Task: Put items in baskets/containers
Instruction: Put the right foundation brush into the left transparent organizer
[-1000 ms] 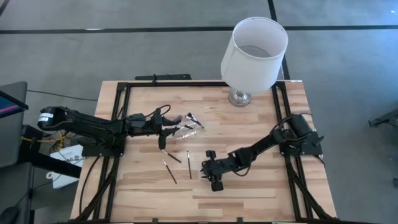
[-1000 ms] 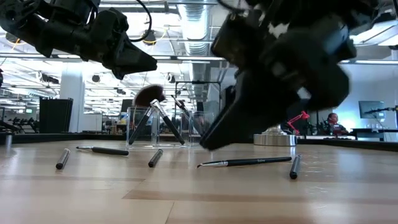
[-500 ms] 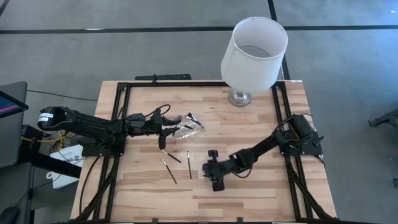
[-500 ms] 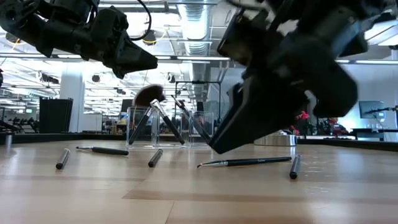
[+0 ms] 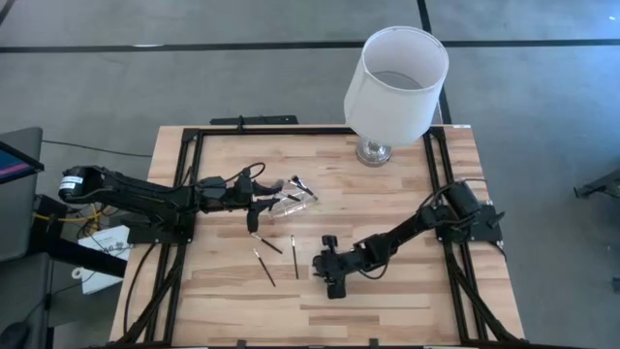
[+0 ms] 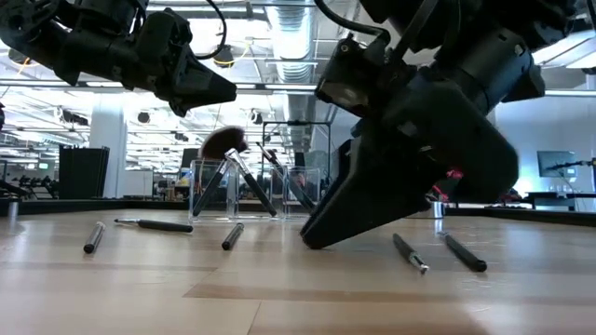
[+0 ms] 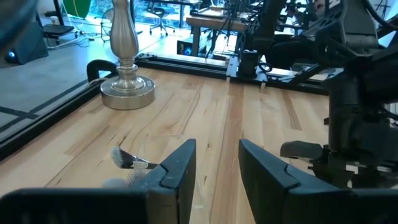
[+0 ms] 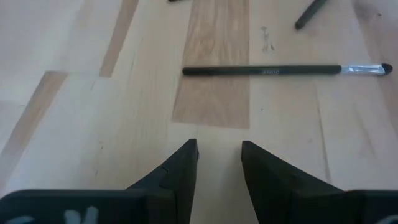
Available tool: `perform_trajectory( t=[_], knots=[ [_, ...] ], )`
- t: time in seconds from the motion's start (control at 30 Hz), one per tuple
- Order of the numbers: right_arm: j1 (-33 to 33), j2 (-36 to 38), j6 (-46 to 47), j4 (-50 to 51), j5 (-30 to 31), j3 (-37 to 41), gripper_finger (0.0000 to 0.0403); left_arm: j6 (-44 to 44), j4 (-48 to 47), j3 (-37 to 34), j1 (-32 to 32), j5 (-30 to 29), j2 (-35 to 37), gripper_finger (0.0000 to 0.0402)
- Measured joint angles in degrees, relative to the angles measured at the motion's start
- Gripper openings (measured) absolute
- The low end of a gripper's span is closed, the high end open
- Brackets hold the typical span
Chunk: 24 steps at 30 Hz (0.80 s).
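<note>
The clear cup (image 5: 289, 202) (image 6: 233, 191) stands on the table left of centre. Several brushes (image 5: 303, 184) lean in it, one with a fluffy head (image 6: 223, 141) (image 7: 124, 158). My left gripper (image 5: 260, 202) (image 7: 217, 146) hovers open, just left of the cup and above it. Three loose brushes lie near centre (image 5: 266, 242) (image 5: 263, 267) (image 5: 294, 257). My right gripper (image 5: 320, 262) (image 8: 219, 146) is open and tipped down close to the table. A thin dark brush with a silver ferrule (image 8: 286, 70) lies crosswise just ahead of its fingertips, apart from them. Two more brushes show beside it (image 6: 410, 253) (image 6: 463, 251).
A lamp with a white shade (image 5: 397, 73) stands on its silver base (image 7: 127, 87) at the far edge, right of centre. A black frame (image 5: 189, 145) runs along the table's sides. Bare wood lies along the near edge (image 5: 310, 310). Further brushes lie left of the cup (image 6: 93, 237) (image 6: 154, 225).
My right gripper has dropped lower to the table and shifted slightly toward the near-left. In the low view a thin brush that lay crosswise beside it now points toward the near edge, as does its neighbour. My left arm has kept still.
</note>
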<state>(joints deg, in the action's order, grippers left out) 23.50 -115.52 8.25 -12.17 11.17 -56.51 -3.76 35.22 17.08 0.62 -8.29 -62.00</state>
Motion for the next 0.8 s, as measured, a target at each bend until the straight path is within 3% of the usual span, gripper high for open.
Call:
perform_trajectory(
  t=[0.23, 0.43, 0.57, 0.67, 0.8],
  knots=[
    [0.59, 13.3, -3.42, 8.95, -0.03, 0.13, 0.012, -0.11, 0.0, 0.0, 0.0, 0.0, 0.0, 0.0117],
    [2.61, 21.07, 6.39, 19.82, 0.82, 0.18, 0.012, -0.16, -0.01, 0.0, 0.0, 0.0, 0.0, 0.0117],
    [4.76, 21.21, 26.56, 27.6, 7.1, 0.26, 0.012, -0.17, 0.0, 0.0, 0.0, 0.0, 0.0, 0.0117],
    [6.72, 21.24, 46.94, 35.48, 8.57, 0.23, 0.0121, -0.34, 0.0, 0.0, 0.0, 0.0, 0.0, 0.0117],
    [9.3, 21.24, 66.96, 40.4, 11.13, 0.22, 0.0121, -0.38, 0.0, 0.0, 0.0, 0.0, 0.0, 0.0117]
  ],
)
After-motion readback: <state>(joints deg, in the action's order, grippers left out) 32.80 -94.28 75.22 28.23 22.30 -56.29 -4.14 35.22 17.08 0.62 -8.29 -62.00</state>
